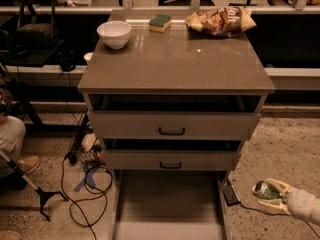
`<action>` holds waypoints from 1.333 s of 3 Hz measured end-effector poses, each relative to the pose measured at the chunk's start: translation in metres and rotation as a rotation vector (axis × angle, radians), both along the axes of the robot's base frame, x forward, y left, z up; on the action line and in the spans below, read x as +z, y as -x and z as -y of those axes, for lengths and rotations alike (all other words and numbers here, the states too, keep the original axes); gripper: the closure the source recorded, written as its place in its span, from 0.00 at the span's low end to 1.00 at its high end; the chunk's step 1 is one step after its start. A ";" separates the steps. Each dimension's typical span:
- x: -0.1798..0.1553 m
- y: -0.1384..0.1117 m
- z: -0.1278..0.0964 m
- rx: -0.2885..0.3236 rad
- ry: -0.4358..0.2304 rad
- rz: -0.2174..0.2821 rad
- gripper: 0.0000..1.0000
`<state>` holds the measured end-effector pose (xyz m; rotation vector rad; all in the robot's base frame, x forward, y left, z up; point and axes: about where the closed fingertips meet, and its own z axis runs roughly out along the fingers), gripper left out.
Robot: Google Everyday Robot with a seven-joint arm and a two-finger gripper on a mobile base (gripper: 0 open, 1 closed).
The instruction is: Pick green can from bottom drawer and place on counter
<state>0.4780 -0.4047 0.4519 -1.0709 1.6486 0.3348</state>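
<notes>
Camera view: the green can lies on its side, clamped between the fingers of the gripper. It is low at the right, over the floor beside the pulled-out bottom drawer. Farther off, the counter carries a white bowl, a sponge and a snack bag.

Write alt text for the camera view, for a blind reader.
The gripper holds the green can low at the right, outside the open bottom drawer, over the floor. The counter above carries a white bowl, a sponge and a snack bag.
</notes>
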 end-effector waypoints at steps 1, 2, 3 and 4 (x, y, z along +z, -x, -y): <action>0.051 -0.002 0.007 -0.006 -0.020 0.071 1.00; 0.141 -0.006 0.023 -0.024 0.014 0.202 1.00; 0.219 -0.015 0.023 -0.014 0.078 0.326 1.00; 0.219 -0.015 0.022 -0.014 0.078 0.326 1.00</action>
